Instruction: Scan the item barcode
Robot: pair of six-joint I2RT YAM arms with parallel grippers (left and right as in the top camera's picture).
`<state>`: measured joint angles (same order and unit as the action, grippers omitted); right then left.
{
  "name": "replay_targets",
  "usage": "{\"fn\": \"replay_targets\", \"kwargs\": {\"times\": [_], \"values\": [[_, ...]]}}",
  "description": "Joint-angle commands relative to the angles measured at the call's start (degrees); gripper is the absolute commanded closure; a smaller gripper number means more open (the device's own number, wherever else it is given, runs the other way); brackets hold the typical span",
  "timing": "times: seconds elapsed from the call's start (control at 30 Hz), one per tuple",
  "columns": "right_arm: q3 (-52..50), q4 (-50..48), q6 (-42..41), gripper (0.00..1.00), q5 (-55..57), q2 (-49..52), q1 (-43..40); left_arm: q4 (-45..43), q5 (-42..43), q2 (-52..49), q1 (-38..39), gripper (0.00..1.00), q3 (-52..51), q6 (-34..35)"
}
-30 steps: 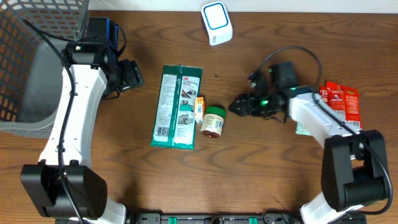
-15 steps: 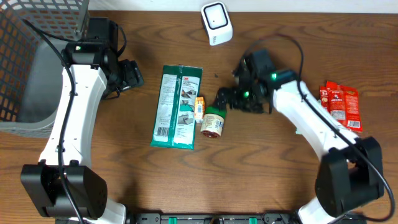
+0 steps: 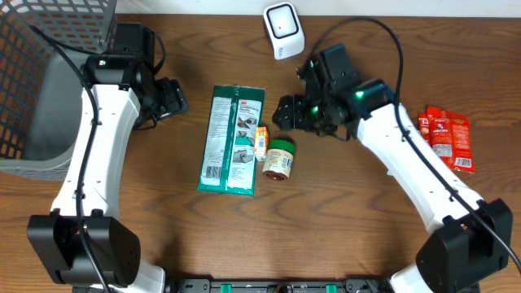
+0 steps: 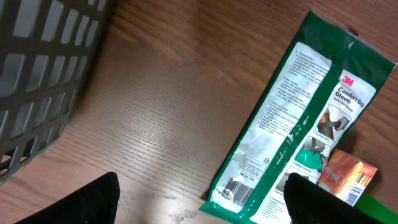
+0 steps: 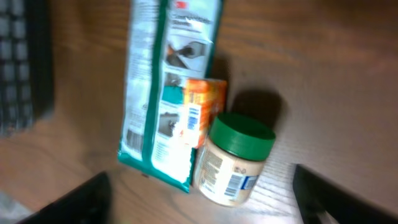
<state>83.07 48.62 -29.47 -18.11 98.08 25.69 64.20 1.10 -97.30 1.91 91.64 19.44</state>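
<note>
A jar with a green lid (image 3: 280, 158) stands on the table beside a small orange box (image 3: 261, 141) and a green glove package (image 3: 232, 140). My right gripper (image 3: 286, 111) hovers open just behind and to the right of the jar. In the right wrist view the jar (image 5: 233, 158) stands between the spread fingers (image 5: 348, 196), its barcode label on the side, and nothing is held by the gripper (image 5: 202, 205). My left gripper (image 3: 172, 98) stands open left of the package. The left wrist view shows the package (image 4: 298, 118) with its barcode at the near corner. The white scanner (image 3: 283, 29) stands at the back.
A grey mesh basket (image 3: 32, 89) fills the far left corner, right beside the left arm. Red packets (image 3: 446, 137) lie at the right edge. Bare wood shows in front of the items and between the jar and the red packets.
My right arm has swung left from just right of the jar to just behind it, rising, its jaws staying apart. The left arm and the items have not moved.
</note>
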Motion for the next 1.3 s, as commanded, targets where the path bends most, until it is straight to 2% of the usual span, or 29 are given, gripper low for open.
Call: {"fn": "replay_targets", "kwargs": {"times": [0.0, 0.13, 0.27, 0.5, 1.27], "values": [[-6.1, -3.9, -10.8, 0.05, 0.9, 0.7, 1.2, 0.2, -0.7, 0.8, -0.2, 0.15, 0.2, -0.3], [-12.1, -11.7, -10.8, 0.07, 1.2, 0.7, 2.3, 0.2, -0.7, 0.8, -0.2, 0.15, 0.2, -0.3], [-15.7, -14.6, -13.9, 0.09, 4.0, 0.9, 3.3, 0.2, -0.7, 0.8, -0.2, 0.15, 0.2, -0.3], [-16.2, -16.6, -17.0, 0.12, 6.3, 3.4, 4.5, 0.2, -0.7, 0.8, -0.2, 0.15, 0.2, -0.3], [-16.2, -18.0, -18.8, 0.11, 7.6, 8.9, 4.8, 0.2, -0.7, 0.8, -0.2, 0.15, 0.2, -0.3]]}}
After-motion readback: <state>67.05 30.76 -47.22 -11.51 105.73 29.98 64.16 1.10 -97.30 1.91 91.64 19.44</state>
